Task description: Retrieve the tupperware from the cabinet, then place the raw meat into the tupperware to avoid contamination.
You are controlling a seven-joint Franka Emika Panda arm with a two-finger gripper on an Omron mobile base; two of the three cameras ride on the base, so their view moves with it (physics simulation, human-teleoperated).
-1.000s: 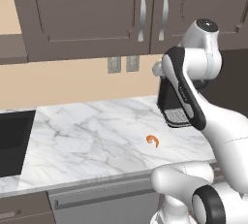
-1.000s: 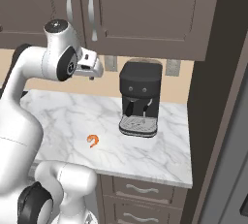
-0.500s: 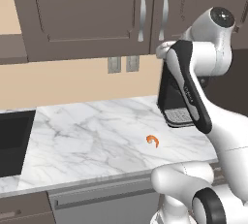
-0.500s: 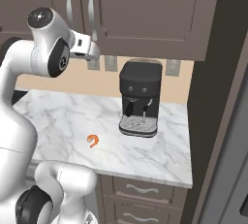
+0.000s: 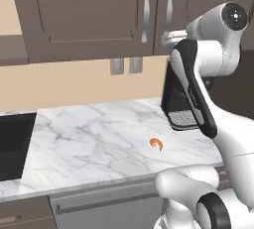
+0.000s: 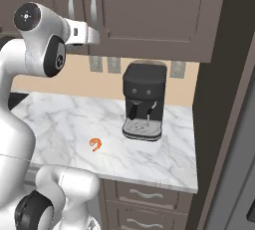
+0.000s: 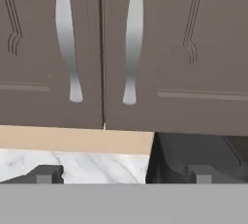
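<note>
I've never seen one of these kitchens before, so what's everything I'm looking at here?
cabinet: one, dark brown, on the wall above the counter, both doors closed.
handles: two, silver, side by side at the door seam.
outlets: two in the left base view, grey, on the beige wall below the cabinet; a third shows right of the coffee machine in the right base view.
counter: one, white marble.
coffee machine: one, black, at the back of the counter.
meat: one, orange, lying on the counter in front of the coffee machine.
sink: one, black, at the counter's left end.
drawers: dark brown, under the counter.
hand: one, dark tips, open, facing the cabinet doors.
</note>
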